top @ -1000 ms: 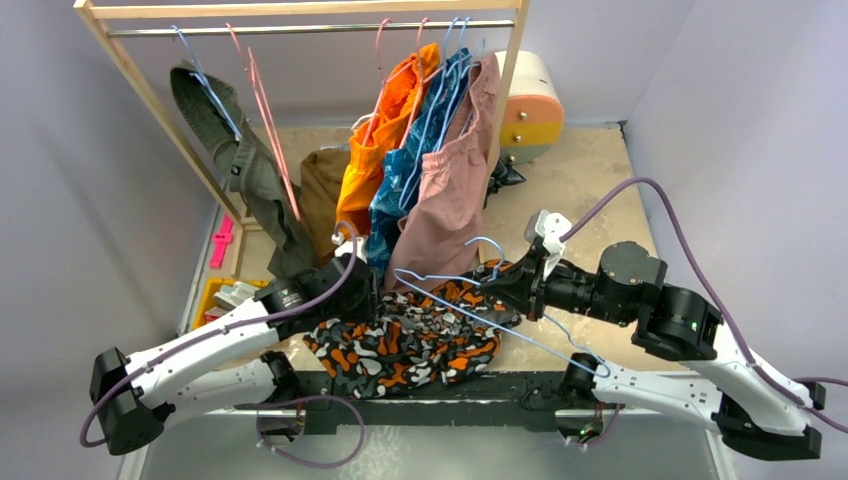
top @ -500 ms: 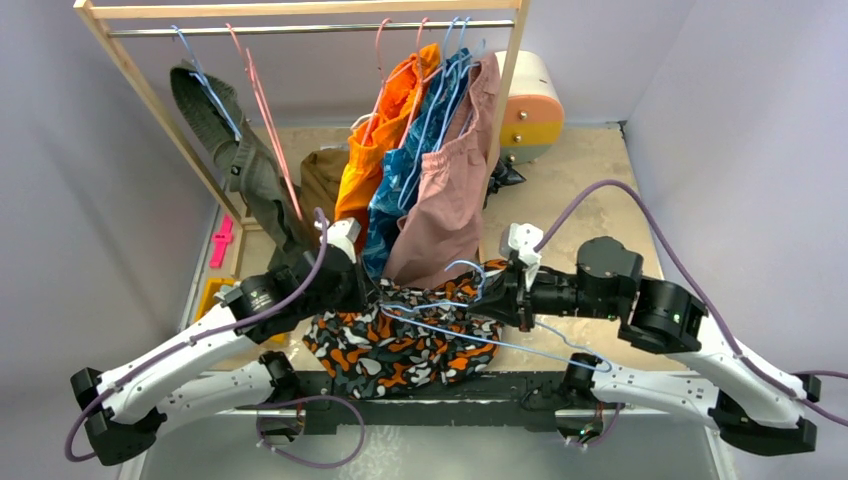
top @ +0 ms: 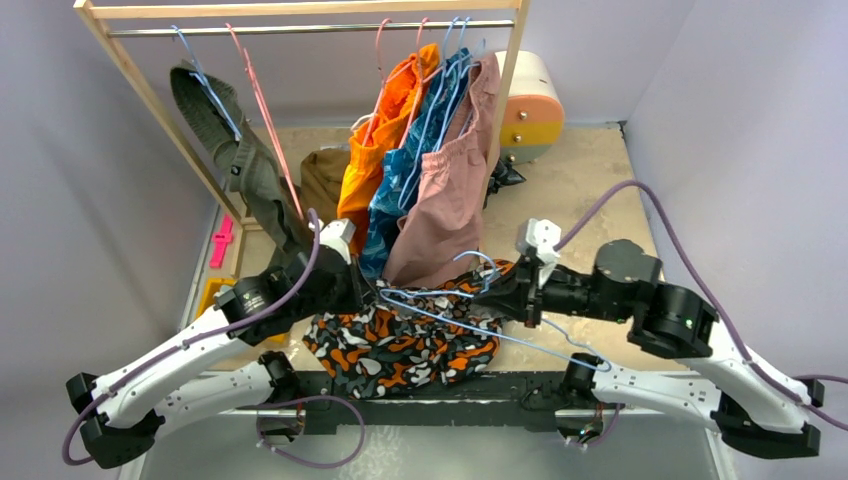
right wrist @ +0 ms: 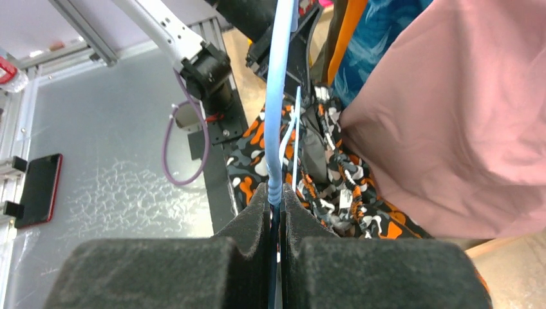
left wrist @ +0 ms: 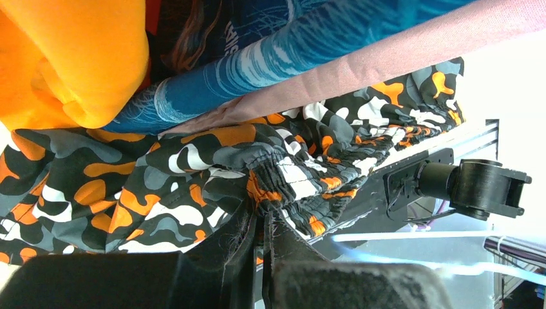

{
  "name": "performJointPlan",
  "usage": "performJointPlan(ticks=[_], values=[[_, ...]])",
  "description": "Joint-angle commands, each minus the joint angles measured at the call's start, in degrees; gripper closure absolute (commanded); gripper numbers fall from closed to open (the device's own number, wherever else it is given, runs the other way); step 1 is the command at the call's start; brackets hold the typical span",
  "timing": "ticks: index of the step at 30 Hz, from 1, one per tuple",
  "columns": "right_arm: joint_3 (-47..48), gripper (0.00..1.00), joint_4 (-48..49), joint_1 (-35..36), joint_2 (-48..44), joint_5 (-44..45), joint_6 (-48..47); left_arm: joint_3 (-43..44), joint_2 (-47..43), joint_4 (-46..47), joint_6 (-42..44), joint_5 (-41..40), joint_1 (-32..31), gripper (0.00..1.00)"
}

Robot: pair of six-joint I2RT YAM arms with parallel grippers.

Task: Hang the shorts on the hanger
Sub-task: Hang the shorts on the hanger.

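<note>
Sandy-topped and walled in pale lilac, the table point(top: 590, 180) carries a wooden rack point(top: 140, 90) across its far side, from about ten o'clock round to one. A crowd of clothes hangs near twelve: orange shorts point(top: 385, 140), a blue garment point(top: 410, 170) and pink shorts point(top: 445, 200). Below their hems, at six o'clock by the near edge and between the two arms, the shorts point(top: 400, 345) lie in a loose heap.

The left claw point(left wrist: 262, 238) is shut on a gathered bit of the elastic waistband, at the heap's ten o'clock corner. I take it that pinching the band rather than a leg gives it a firm edge to lift and spread open. The right claw point(right wrist: 277, 199), coming in from three o'clock, is clamped on the thin wire of the hanger point(right wrist: 281, 96), which slants low over the shorts toward the left claw. Gripped that way the frame should be steady enough for one end to be fed into the waistband, I would guess. Nothing looks threaded yet, as far as I can see. The pink shorts hang very close and could snag the wire.
</note>
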Motion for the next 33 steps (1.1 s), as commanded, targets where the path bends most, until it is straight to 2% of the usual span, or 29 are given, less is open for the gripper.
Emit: performJointPlan(ticks=[1,9,20,25,33], values=[[2.4,1.0,3.5,0.1,-1.7,0.7,-0.4,2.6,-0.6,0.6,-0.4,-0.6,0.3,1.0],[-0.9,1.0,1.8,0.1,1.5,-1.5,-1.1,4.1,-0.1,0.7,-0.4,-0.3,0.3,1.0],[-4.0,1.0,8.2,0.2,3.4,7.3,-2.0,5.6,-0.5,1.2,0.5,2.3,0.3,1.0],[-6.4,1.0,16.9,0.1,5.4,6.8,-2.9,6.5,-1.1,4.6,0.4,6.0,0.3,1.0],[-15.2,1.0,37.6,0.1,7.3,9.2,-2.3,10.0,-2.4,9.8,-0.1,12.4,0.3,1.0]])
